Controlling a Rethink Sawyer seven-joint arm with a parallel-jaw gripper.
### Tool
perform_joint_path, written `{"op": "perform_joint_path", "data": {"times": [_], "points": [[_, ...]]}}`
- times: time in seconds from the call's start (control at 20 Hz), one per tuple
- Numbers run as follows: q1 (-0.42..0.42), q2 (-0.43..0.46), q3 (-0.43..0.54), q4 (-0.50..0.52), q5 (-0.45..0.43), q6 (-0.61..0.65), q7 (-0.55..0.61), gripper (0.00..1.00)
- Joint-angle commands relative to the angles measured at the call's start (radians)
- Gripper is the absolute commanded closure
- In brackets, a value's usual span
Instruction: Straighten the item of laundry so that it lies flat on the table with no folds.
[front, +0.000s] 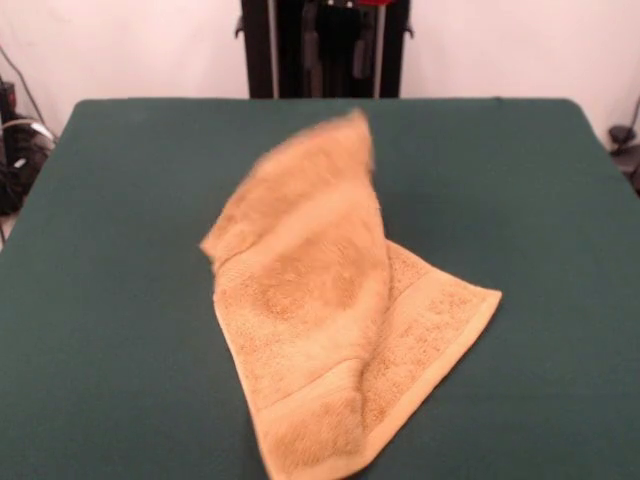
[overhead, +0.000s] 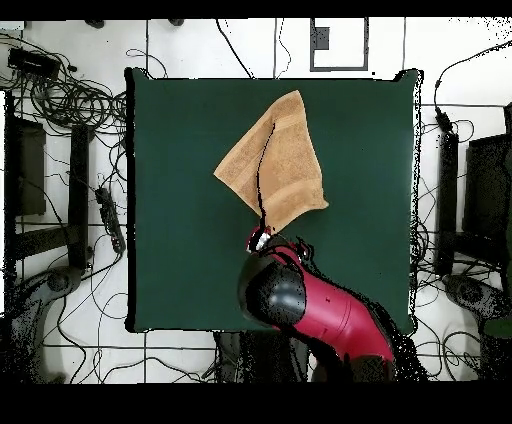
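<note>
The item of laundry (front: 320, 320), an orange-tan terry towel, lies on the green table (front: 520, 200) a little in front of its middle. It is not flat. A large flap is doubled over along a diagonal crease, and its far tip (front: 350, 130) points up and away and looks blurred. A lower layer with a woven band (front: 440, 320) sticks out at the right. In the overhead view the towel (overhead: 285, 165) forms a rough triangle with a dark crease down its middle. The gripper (overhead: 260, 239) shows only as a small patch right at the towel's corner nearest the robot.
The red and black arm (overhead: 320, 310) reaches over the table's robot-side edge in the overhead view. Cables and dark equipment (overhead: 60, 180) surround the table on the floor. More cables lie at the left in the front view (front: 20, 150).
</note>
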Motion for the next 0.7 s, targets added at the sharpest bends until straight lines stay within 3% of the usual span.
{"op": "perform_joint_path", "data": {"times": [0.05, 0.35, 0.55, 0.7], "points": [[0.001, 0.040, 0.130, 0.113, 0.024, -0.071, 0.221, 0.00], [0.016, 0.033, 0.120, 0.104, 0.052, -0.022, 0.228, 0.00], [0.092, 0.015, 0.047, 0.063, 0.060, 0.046, 0.241, 0.00], [0.202, 0.037, -0.048, -0.045, 0.070, 0.111, 0.271, 0.00]]}}
